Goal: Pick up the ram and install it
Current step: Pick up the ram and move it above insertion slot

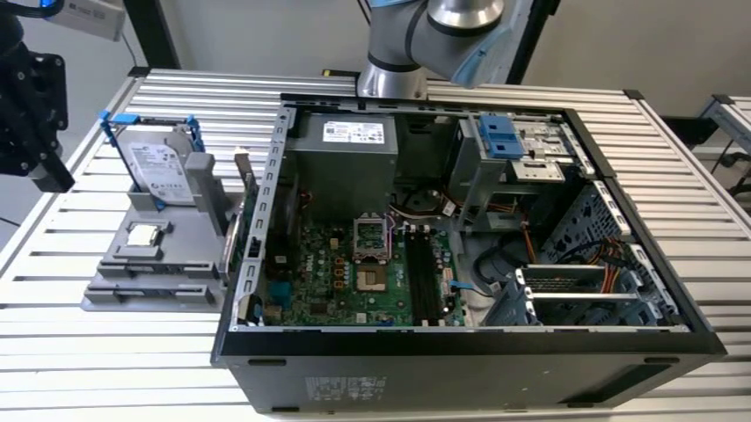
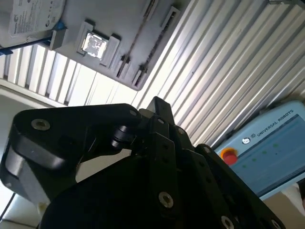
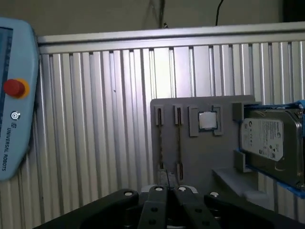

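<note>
1. Silver ribbed metal table (image 1: 692, 176): carries everything, slats running across from the exterior view's left to its right.
2. Black open computer tower (image 1: 470, 360): lies on its side on the table with the green motherboard (image 1: 340, 272) facing up. Sits to the exterior view's right of the parts tray, just beside it.
3. Grey plastic parts tray (image 1: 141, 294): holds, in one row, two narrow slots, a square pocket and a drive cradle.
4. Pale grey teach pendant with a red button (image 3: 16, 143): cut off by the frame edge in both wrist views.
5. Silver hard drive in a blue frame (image 1: 156, 171): leans in the cradle at the tray's far end, partly cropped in the first wrist view.
6. Black two-finger gripper (image 3: 169, 191): fingers drawn close together with nothing between them. Hangs clear of the tray, touching nothing.
7. Thin dark ram stick (image 3: 178, 138): stands on its long edge in a tray slot beside the square pocket, long axis parallel to the table slats and level with the table, one end toward the gripper. Seen edge-on, so chips and label stay hidden, and the near end is masked by the fingers. Cannot tell whether the neighbouring slot's dark line is a second stick.
8. Small square silver processor chip (image 3: 208, 120): lies flat in its pocket between the slots and the drive.
</note>
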Motion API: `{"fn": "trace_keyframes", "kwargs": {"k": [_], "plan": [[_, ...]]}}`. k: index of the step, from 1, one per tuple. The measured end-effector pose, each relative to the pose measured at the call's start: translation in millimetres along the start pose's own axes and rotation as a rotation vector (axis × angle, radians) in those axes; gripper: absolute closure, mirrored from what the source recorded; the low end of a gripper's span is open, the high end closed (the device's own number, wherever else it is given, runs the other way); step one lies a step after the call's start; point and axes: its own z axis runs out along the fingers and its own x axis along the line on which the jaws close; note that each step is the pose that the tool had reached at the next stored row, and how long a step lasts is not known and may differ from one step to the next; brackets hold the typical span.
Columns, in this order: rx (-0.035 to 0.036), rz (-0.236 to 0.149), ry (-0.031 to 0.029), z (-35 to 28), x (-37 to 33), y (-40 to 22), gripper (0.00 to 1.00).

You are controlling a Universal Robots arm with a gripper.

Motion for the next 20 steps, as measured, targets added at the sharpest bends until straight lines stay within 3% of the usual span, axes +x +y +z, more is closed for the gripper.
{"fn": "trace_keyframes", "kwargs": {"k": [11, 14, 15, 18, 20], "plan": [[-0.0015, -0.199, 0.0072, 0.0, 0.0, 0.0, 1.00], [-0.0017, -0.208, 0.0075, 0.0, 0.0, 0.0, 1.00], [-0.0014, -0.207, 0.0031, 0.0, 0.1, -0.1, 1.00], [0.0016, -0.192, -0.0424, 0.4, 0.0, -0.1, 1.00], [0.0028, -0.165, -0.0467, 0.7, 0.0, -0.1, 1.00]]}}
